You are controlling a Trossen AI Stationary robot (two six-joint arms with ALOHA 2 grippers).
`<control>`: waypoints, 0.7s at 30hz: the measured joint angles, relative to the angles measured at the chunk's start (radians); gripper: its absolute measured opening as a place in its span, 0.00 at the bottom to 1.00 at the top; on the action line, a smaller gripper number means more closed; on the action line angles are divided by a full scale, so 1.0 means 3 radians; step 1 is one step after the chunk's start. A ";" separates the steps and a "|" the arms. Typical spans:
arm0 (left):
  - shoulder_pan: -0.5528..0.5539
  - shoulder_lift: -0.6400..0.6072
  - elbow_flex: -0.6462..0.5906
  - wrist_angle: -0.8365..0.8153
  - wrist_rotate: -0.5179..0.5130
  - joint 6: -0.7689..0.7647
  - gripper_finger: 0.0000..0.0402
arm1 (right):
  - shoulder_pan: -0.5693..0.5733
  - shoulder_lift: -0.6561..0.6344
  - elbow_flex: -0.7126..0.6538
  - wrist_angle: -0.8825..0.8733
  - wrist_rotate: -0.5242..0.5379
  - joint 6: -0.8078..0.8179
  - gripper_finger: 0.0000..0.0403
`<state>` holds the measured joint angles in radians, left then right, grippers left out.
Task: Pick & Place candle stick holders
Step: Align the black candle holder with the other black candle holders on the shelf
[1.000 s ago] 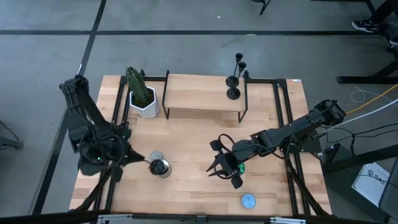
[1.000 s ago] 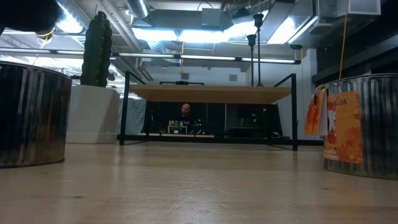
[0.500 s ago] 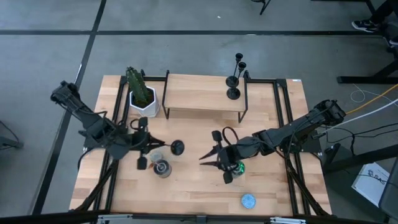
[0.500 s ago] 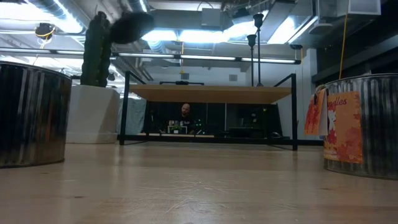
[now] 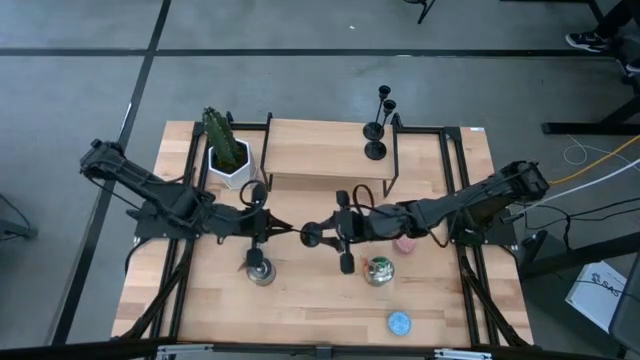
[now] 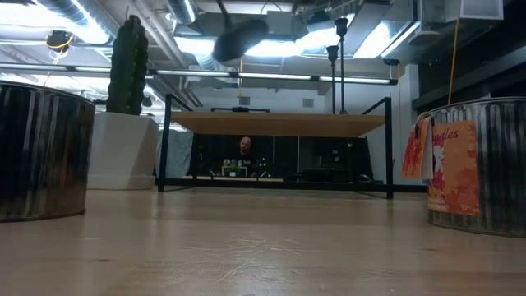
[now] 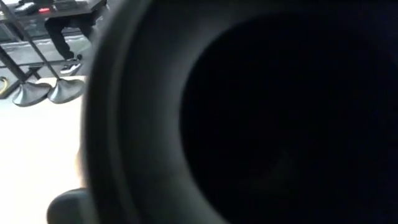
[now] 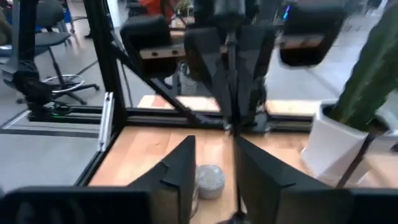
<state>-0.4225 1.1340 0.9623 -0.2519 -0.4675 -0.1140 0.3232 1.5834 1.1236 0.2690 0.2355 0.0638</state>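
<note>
A candle stick holder [image 5: 300, 234] is held in the air above the middle of the surface [image 5: 310, 300], lying roughly level between the two arms. The left gripper [image 5: 262, 229] has its jaws closed on the stem end. The round base [image 5: 312, 237] faces the right gripper [image 5: 340, 236], whose jaws stand parted around the base region. The right wrist view shows the thin stem [image 8: 231, 93] running between that arm's two spread fingers [image 8: 180, 171]. Whether they already touch the holder cannot be told. The left wrist view is filled by a dark round shape, probably the holder's cup or base close to the lens.

Two more candle stick holders [image 5: 377, 125] stand upright on the raised shelf [image 5: 320, 150] at the far side, close together.

Handling judgement: the holder looks rigid and light, probably metal with a matte finish. The stem is narrow, so a grip there can let the piece pivot. The base likely carries most of the weight and pulls that end down. Take hold on the stem close to the base, or across the base rim. Do not release one grip before the other is secure.

Also on the surface: a silver tin [image 5: 260, 270], a second tin [image 5: 378, 271], a potted cactus [image 5: 225, 150].
</note>
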 joint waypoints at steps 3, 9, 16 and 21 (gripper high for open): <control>0.0087 0.0057 0.0000 0.0039 0.0060 0.0018 0.04 | -0.0077 0.0098 0.0000 0.0053 -0.0118 0.0132 0.37; 0.0180 0.0149 0.0000 0.0056 0.0190 0.0015 0.04 | -0.0170 0.0235 0.0000 0.0182 -0.0099 0.0100 0.48; 0.0196 0.0172 0.0000 0.0076 0.0220 0.0017 0.04 | -0.0227 0.0291 0.0000 0.0163 -0.0130 0.0111 0.49; 0.0196 0.0171 0.0000 0.0125 0.0223 0.0028 0.04 | -0.0224 0.0291 0.0000 0.0117 -0.0187 0.0097 0.46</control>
<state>-0.3637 1.1854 0.9623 -0.2144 -0.4007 -0.1057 0.2561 1.6707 1.1236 0.3042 0.1795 0.0929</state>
